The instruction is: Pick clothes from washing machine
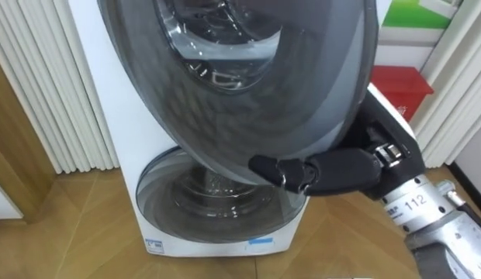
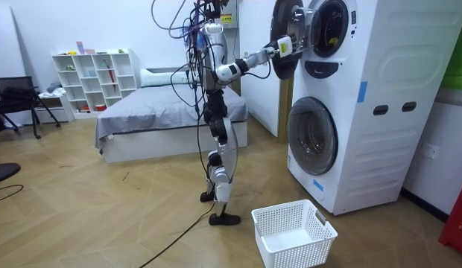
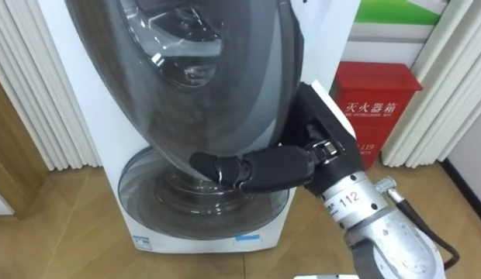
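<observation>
Clothes point(image 2: 332, 30) are hard to make out: something dark with a yellowish patch sits inside the upper drum point(image 2: 343, 16), and I cannot tell its shape or which way it lies. The drum opens below head height in the tall white machine point(image 2: 365, 141), above a second, closed porthole point(image 1: 213, 198).

The upper door point(image 1: 225, 101) stands swung out toward the robot and to the room view's left, its round glass face upright and turned edge-on to the drum. The right hand point(image 3: 264, 169) reaches up from the lower right and lies against the door's lower rim. Its dark fingers point(image 3: 213, 165) are stretched almost straight along that rim, pointing toward the robot's left, with just the tips bent; they clasp nothing that I can see.

The robot stands upright just before the machine, right arm raised. A white basket point(image 2: 294, 232) sits on the wood floor near its feet, in front of the lower porthole.
</observation>
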Tool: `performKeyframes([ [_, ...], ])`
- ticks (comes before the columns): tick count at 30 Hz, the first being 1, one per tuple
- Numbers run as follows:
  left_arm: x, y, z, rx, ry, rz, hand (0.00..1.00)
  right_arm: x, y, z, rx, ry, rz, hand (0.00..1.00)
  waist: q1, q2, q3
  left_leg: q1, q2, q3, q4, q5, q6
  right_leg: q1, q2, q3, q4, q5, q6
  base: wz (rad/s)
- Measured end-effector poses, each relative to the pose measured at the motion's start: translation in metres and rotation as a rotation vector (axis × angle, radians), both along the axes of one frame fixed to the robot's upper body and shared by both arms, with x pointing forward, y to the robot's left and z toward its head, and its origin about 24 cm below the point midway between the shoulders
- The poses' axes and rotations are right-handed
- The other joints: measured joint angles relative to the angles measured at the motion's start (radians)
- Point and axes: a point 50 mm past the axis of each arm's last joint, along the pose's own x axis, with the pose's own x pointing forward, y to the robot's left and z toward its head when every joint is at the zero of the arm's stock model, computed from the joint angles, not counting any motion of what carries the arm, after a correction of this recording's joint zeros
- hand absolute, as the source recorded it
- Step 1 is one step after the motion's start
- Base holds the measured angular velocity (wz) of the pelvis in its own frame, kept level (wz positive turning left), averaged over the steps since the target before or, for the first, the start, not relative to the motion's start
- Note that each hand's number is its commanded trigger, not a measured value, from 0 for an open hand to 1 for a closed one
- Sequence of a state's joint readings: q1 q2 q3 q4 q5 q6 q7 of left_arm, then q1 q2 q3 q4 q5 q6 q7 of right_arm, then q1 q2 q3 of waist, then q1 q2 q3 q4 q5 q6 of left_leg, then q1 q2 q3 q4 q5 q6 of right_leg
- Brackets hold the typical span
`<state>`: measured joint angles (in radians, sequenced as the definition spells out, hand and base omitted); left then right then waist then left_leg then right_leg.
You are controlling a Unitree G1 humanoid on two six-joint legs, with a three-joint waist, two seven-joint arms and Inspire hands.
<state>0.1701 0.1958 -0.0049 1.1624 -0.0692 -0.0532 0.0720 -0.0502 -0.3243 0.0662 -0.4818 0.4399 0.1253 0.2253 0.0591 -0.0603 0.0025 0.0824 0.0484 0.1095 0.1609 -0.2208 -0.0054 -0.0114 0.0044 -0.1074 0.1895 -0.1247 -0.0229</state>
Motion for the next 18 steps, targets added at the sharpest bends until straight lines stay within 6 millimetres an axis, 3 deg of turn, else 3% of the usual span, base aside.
performKeyframes([
  [18,0.0055,0.0059,0.0022,-0.021,-0.006,-0.031,0.00,-0.0027,0.0046,-0.0006,-0.050,-0.014,0.093,0.00,-0.001,-0.010,-0.0007,0.000,0.009,0.015,0.001,0.001,-0.005,-0.003,0.007,0.002,-0.003,0.005,-0.008,-0.01],
])
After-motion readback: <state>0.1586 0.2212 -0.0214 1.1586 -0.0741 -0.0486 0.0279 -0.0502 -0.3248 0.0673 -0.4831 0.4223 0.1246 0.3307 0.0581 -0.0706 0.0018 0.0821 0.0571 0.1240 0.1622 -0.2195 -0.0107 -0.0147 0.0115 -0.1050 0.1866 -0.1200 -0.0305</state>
